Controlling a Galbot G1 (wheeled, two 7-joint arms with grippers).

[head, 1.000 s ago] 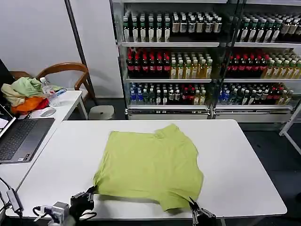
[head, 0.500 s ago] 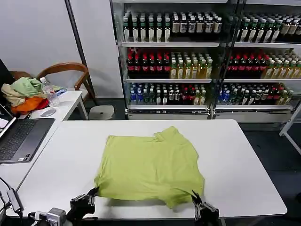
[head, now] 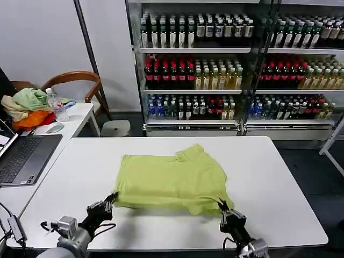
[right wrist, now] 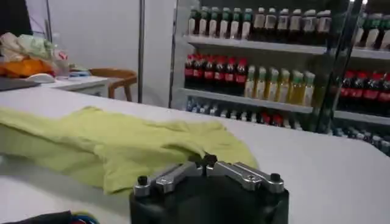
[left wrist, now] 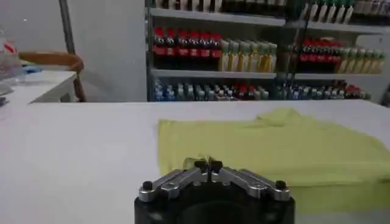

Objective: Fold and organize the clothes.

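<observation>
Grippers, left & right, clamped on T-shirt hem & shoulder, near table edge.

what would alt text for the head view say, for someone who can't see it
A lime T-shirt lies on a white table, its near corners pinched by the left gripper and right gripper. Shelves of bottled drinks stand behind.

T-shirt: soft thin matt cloth, creased | table: smooth matt white | chair: glossy wood
</observation>
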